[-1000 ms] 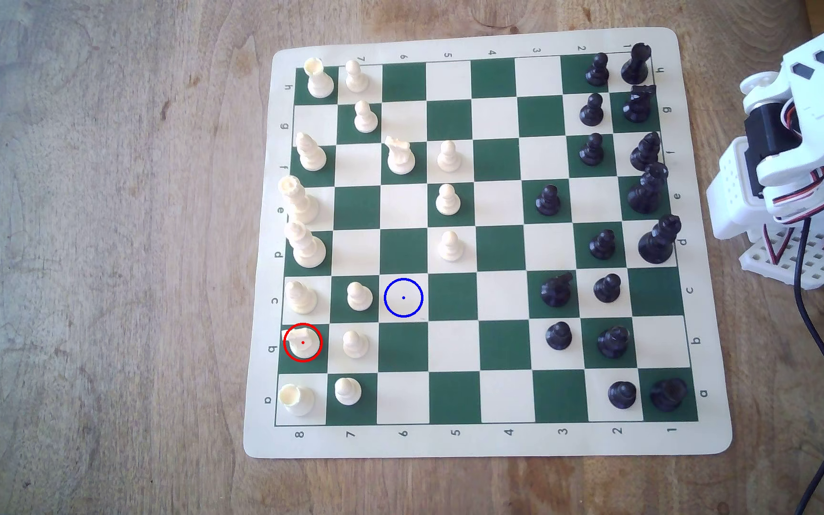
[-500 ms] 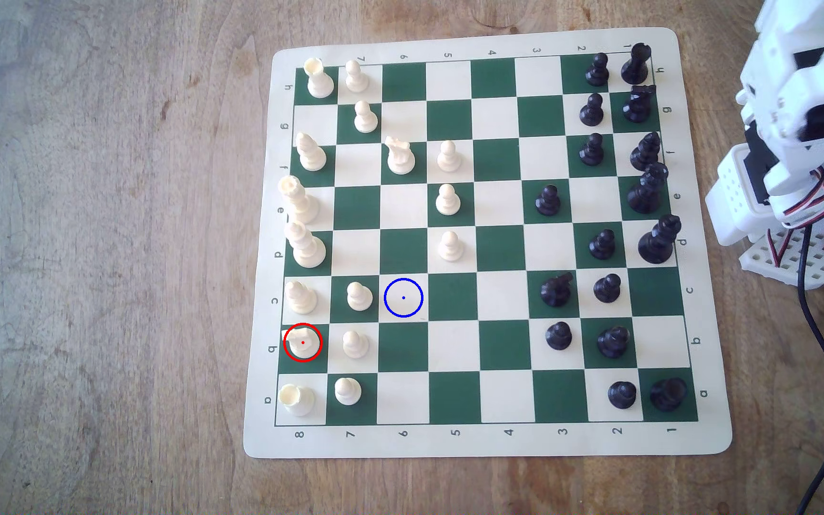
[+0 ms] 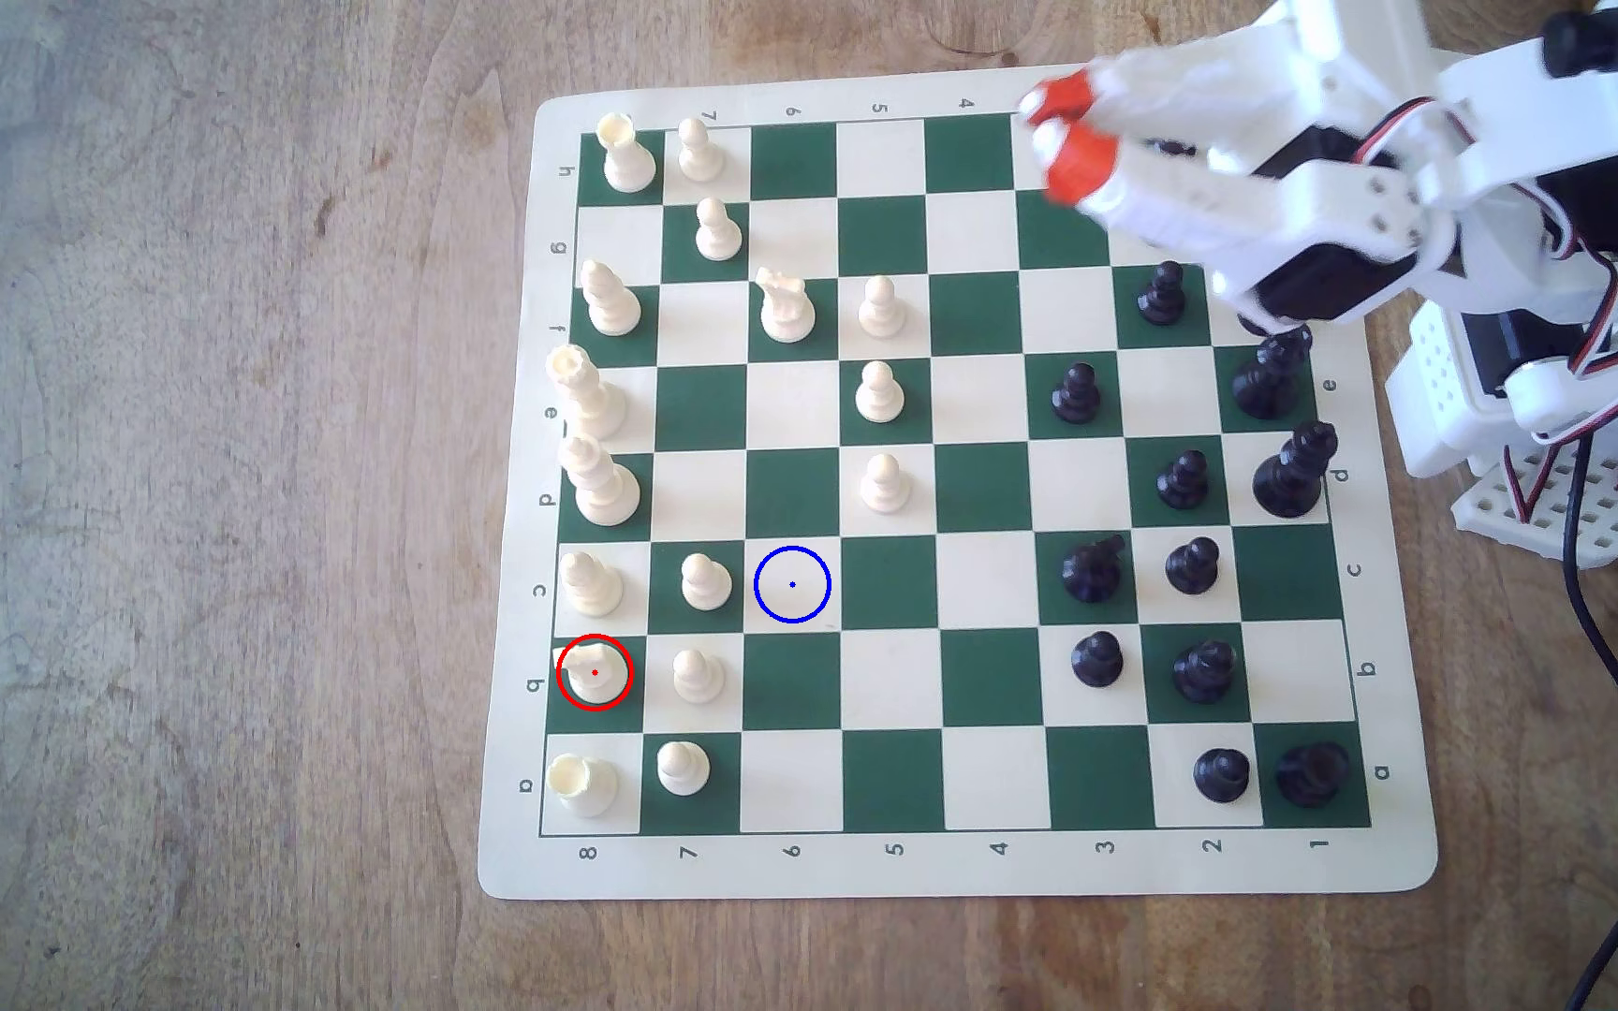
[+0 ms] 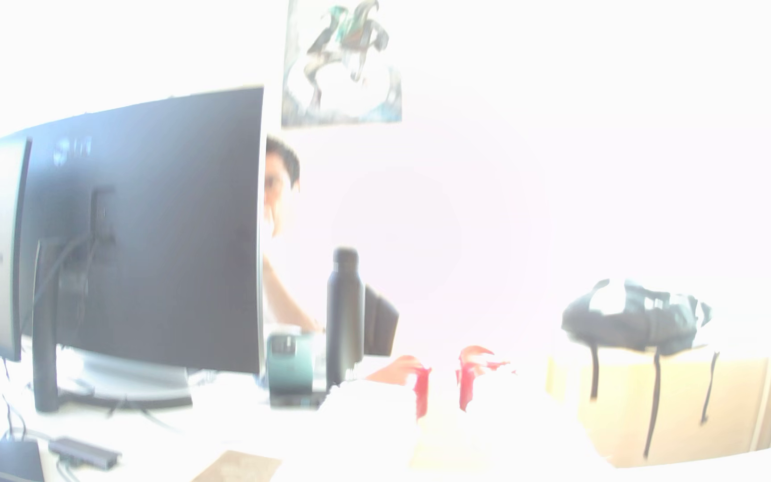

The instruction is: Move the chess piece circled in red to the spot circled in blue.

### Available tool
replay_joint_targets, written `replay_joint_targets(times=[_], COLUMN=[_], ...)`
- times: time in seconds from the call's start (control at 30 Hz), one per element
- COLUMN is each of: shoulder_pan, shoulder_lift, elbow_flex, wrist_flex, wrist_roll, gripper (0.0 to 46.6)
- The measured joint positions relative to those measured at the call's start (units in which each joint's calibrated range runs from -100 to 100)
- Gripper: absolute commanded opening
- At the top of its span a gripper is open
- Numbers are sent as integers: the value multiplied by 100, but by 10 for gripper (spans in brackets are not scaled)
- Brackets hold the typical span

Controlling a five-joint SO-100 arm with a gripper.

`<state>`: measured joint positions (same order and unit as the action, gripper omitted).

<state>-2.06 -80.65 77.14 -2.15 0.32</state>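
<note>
**Mia:** Where is the white horse?

**Ben:** The white knight (image 3: 594,673) stands on a dark green square with a red ring around it. That is near the bottom corner of the chess board (image 3: 893,865), at the exterior view's left. A white pawn (image 3: 697,675) is just beside it.

**Mia:** And the blue ring?

**Ben:** The blue-ringed square (image 3: 791,584) is cream. Nothing stands on it. It is one row up and two squares over to the exterior view's right.

**Mia:** What is the robot doing?

**Ben:** The gripper (image 3: 1050,127) is up over the top of the board, well apart from the knight. Its red fingertips (image 3: 1068,160) are close, with a thin gap between them. It holds nothing. In the wrist view the gripper (image 4: 444,377) points at a monitor (image 4: 152,231) and a dark bottle (image 4: 344,315).
</note>
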Motion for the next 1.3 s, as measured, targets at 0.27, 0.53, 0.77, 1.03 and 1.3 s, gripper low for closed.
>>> replay_joint_targets(times=[0.27, 0.53, 0.77, 1.03, 1.3], shoulder_pan=[74, -162, -147, -44, -214], shoulder_lift=[888, 2463, 4198, 5664, 6334], elbow_flex=[-434, -1446, -3344, -4483, -4600], wrist_flex=[1235, 1665, 2845, 3187, 3299], wrist_roll=[-230, -337, -405, -464, -469], gripper=[36, 40, 63, 150, 157])
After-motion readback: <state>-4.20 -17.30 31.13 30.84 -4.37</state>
